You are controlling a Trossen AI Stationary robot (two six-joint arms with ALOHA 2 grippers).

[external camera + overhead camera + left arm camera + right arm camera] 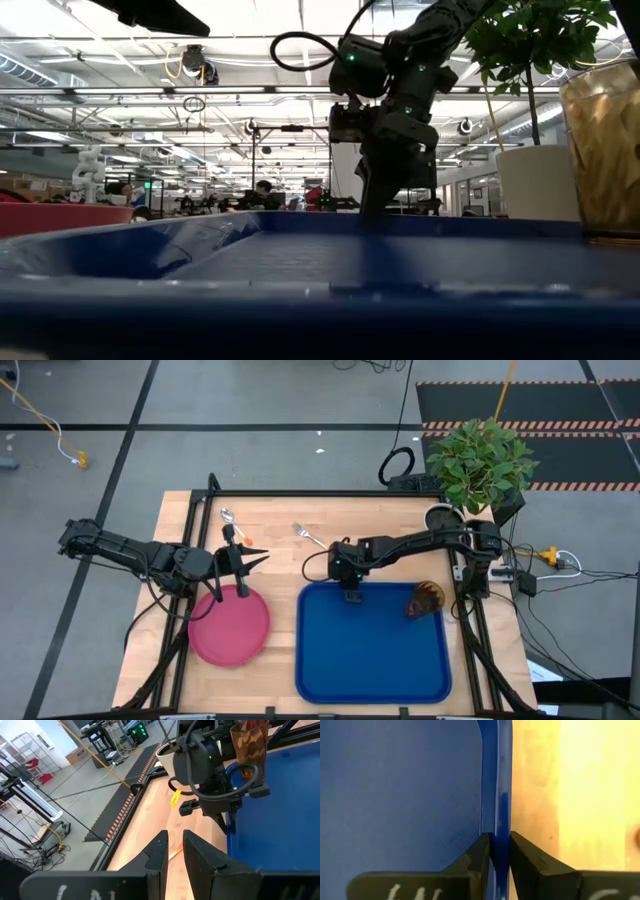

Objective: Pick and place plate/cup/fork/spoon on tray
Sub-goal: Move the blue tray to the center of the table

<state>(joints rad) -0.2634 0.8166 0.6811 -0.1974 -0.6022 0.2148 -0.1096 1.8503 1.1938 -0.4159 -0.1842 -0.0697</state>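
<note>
- Table (280, 520): light wood top in a black frame, set on a grey floor with dark tape lines; striped black mat seen at 1 o'clock.
- Tray (370, 650): lies at the table's 5 o'clock. Its far rim is pinched between the closed fingers of the right gripper (352, 596), one finger inside the rim, one outside (right wrist view (496, 845)).
- Cup (424, 600): stands inside the tray, toward its 2 o'clock corner.
- Plate (230, 625): lies on the wood at 7 o'clock, just beside the tray, not on it.
- Left gripper (238, 565): held over the plate's far edge, fingers nearly together, nothing gripped.
- Fork (308, 536) and spoon (232, 522): lie on bare wood toward 12 o'clock, well apart.
- Potted plant (480, 460): at the 2 o'clock corner.
- Room behind: open workshop, ceiling lights, people seated far off.
</note>
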